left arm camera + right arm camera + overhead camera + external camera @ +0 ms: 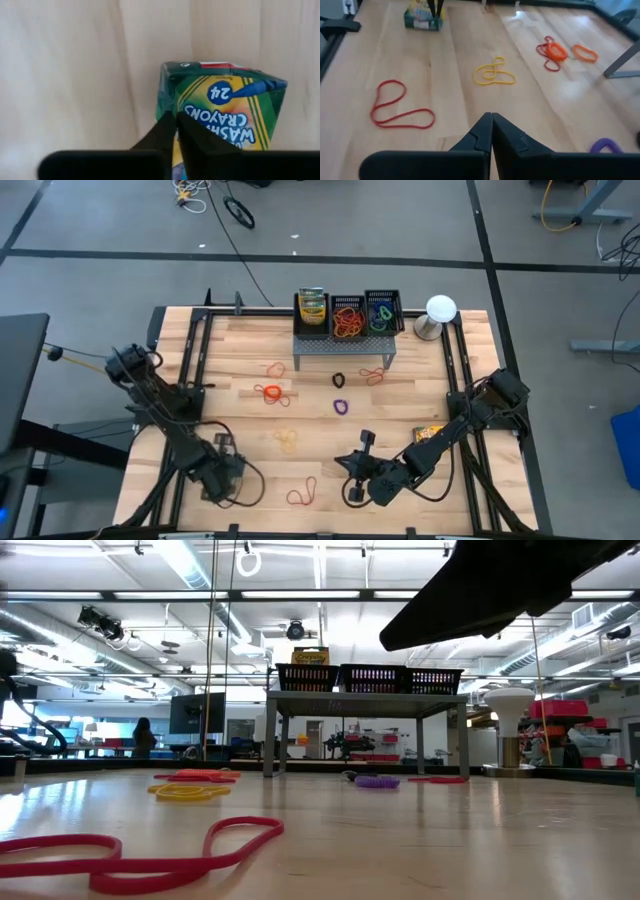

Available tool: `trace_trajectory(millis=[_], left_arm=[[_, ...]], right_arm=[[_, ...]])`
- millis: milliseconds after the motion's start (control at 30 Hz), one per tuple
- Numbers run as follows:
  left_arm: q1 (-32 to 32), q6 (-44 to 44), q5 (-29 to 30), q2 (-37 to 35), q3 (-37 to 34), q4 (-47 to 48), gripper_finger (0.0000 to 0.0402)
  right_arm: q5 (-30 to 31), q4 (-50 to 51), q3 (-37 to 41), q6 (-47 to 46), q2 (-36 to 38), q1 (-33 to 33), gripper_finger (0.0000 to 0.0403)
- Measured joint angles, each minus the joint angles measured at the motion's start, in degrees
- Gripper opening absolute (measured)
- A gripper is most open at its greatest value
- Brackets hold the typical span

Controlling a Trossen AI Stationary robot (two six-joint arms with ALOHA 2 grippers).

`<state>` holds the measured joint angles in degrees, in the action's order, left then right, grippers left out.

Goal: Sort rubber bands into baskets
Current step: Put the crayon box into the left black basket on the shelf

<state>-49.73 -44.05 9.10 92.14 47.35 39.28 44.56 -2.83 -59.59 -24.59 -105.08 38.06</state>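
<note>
Rubber bands lie loose on the table: a red loop (303,496) near the near edge, a yellow one (287,440), an orange-red bunch (270,392), a purple one (341,406) and a black one (338,380). Three black mesh baskets (348,315) stand on a grey perforated stand (340,348). The middle and right baskets hold bands. The left basket (313,310) holds a crayon box. My left gripper (176,117) is shut, pointing down at another crayon box (225,110) at the table's near left. My right gripper (491,116) is shut above bare wood near the red loop (400,107). My left gripper comes from above with shut fingers (436,7), their tips at the upper part of the crayon box (422,19), which lies on the table. I cannot tell whether they touch it or hold a part of it.
A third crayon box (428,434) lies beside my right arm. A white round-topped object (440,310) stands at the far right corner. More bands, orange (272,367) and red (372,373), lie in front of the stand. Black rails (190,350) frame the table.
</note>
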Motion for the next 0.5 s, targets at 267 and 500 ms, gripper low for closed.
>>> trace_trajectory(millis=[267, 500], left_arm=[[13.4, 31.8, 10.9, 0.3, 7.0, -9.6, 0.0006], [24.6, 56.4, 7.4, 5.4, 12.1, -16.8, 0.0021]], right_arm=[[3.0, 0.0, 0.0, 5.5, 0.0, -0.3, 0.0016], [3.0, 0.5, 0.0, 7.6, 0.0, -2.2, 0.0016]])
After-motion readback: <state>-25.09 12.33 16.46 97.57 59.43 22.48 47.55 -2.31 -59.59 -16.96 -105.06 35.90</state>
